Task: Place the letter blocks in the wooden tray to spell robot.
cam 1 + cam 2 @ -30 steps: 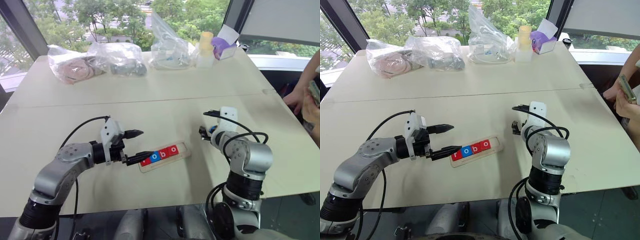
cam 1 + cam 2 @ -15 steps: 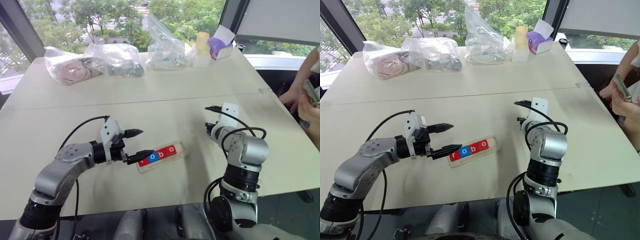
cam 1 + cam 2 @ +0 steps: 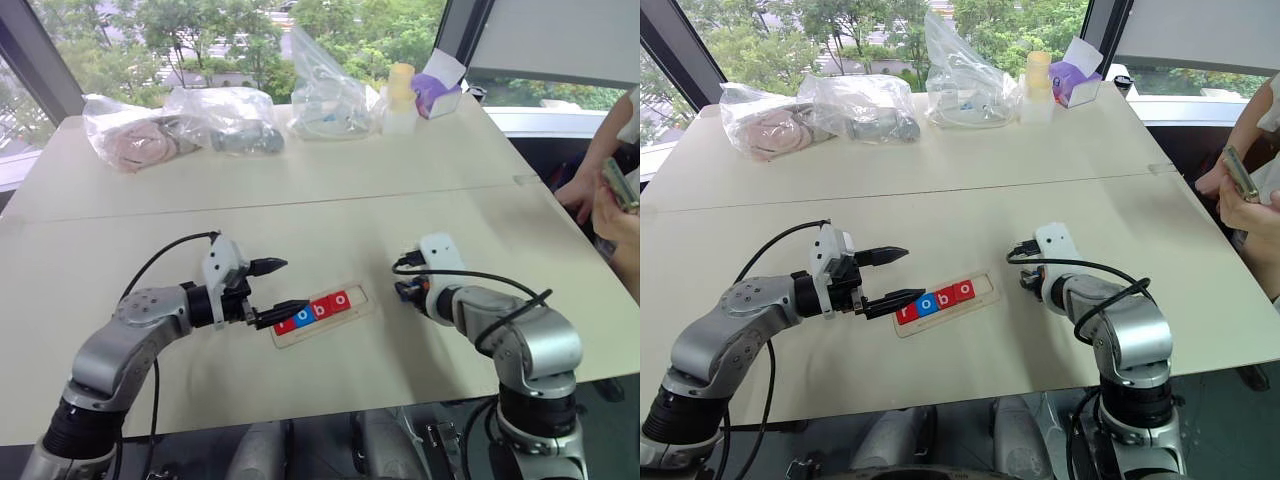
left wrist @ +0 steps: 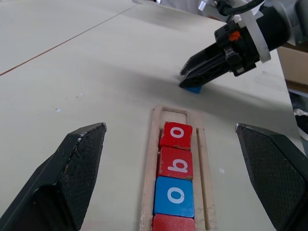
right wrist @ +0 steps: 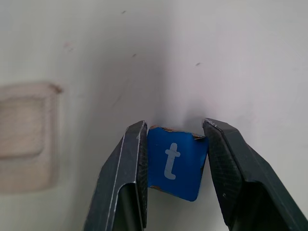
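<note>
Your right gripper (image 5: 174, 144) pinches the blue t (image 5: 174, 162) just beyond the tray (image 4: 199, 144); left gripper (image 4: 175, 159) stays spread. Lift it clear, then lower it flat into the empty end slot beside the o (image 4: 176, 134).

Wooden tray (image 3: 318, 313): long, pale, lies flat on the table, angled slightly. In its slot sit four tiles touching in a row: red r (image 3: 908, 311), blue o (image 4: 174, 196), red b (image 4: 176, 163), red o (image 4: 176, 134). End slot past the last o bare. Blue t tile (image 5: 175, 162) off the tray, just beyond that bare end, pinched at two opposite edges.
</note>
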